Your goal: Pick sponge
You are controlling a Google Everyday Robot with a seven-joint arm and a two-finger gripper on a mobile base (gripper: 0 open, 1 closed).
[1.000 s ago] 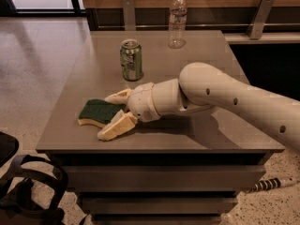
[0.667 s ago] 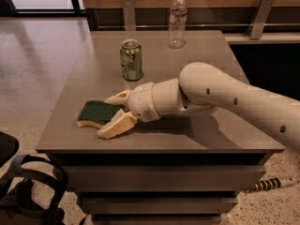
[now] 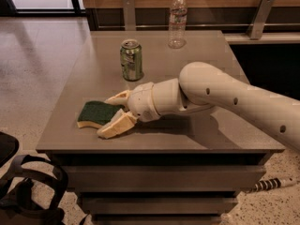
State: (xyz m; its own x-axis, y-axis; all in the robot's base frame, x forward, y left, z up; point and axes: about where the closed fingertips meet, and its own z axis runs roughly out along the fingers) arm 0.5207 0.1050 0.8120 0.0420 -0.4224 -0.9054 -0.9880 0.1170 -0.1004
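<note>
The sponge [image 3: 96,113], dark green on top over pale yellow foam, lies flat near the front left edge of the grey table [image 3: 187,139]. My gripper [image 3: 114,114] reaches in from the right, low over the table, closed on the sponge. One pale yellow finger [image 3: 118,97] is behind the sponge's right end and the other finger [image 3: 116,127] is in front of it, so the sponge's right end lies between them.
A green drink can [image 3: 131,60] stands just behind the gripper. A clear water bottle [image 3: 177,20] stands at the table's back edge. A dark bag with straps [image 3: 28,191] sits on the floor at the front left. The table's front edge is close to the sponge.
</note>
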